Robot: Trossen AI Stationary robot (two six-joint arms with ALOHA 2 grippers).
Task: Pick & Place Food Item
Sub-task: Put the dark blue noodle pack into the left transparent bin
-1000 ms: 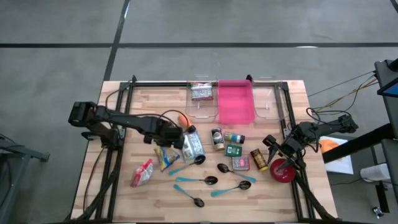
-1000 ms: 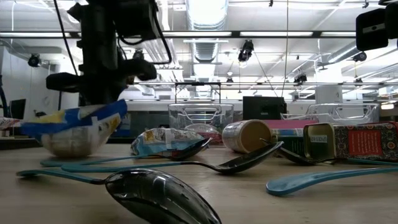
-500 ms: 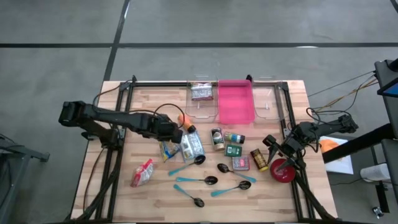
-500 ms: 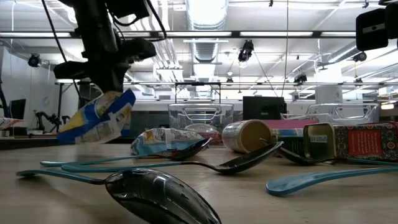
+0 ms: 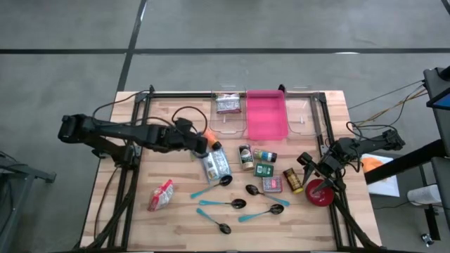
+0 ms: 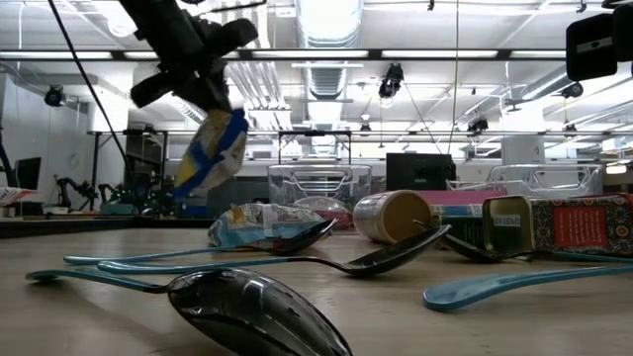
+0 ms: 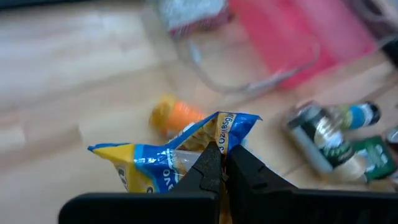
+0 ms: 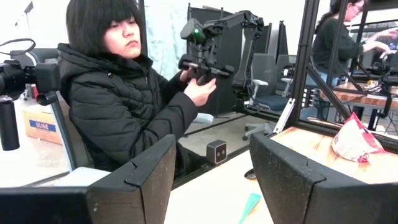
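High view: left gripper [image 5: 199, 143] sits near table centre, at about 10 o'clock from the cluster of tins, with its fingers pressed together on the yellow-and-blue snack bag [image 5: 195, 145], of which only a sliver shows under the arm. Just past the gripper, at 1 o'clock, lies an orange item [image 5: 208, 133]; further on at 1 o'clock the clear bin [image 5: 228, 124] holds one packet already, with the pink tray [image 5: 266, 114] beside it. Right gripper [image 5: 318, 171] waits at the table's 3 o'clock edge above a red disc [image 5: 320, 192], fingers spread and holding nothing. Low view: the bag [image 6: 210, 153] hangs tilted from the pinched corner, clear of the table, above the spoons [image 6: 252, 309]. Judgement: to do the carry well, the arm should keep the bag high enough to clear the bin's wall and let go only once it is over the opening, since a single-corner pinch lets it swing. Left wrist view: closed fingers [image 7: 208, 173] bite the bag's crimped top edge [image 7: 205, 140]; everything beyond is blurred. Right wrist view: own fingers apart, a seated person beyond the table; which bin is intended cannot be told.
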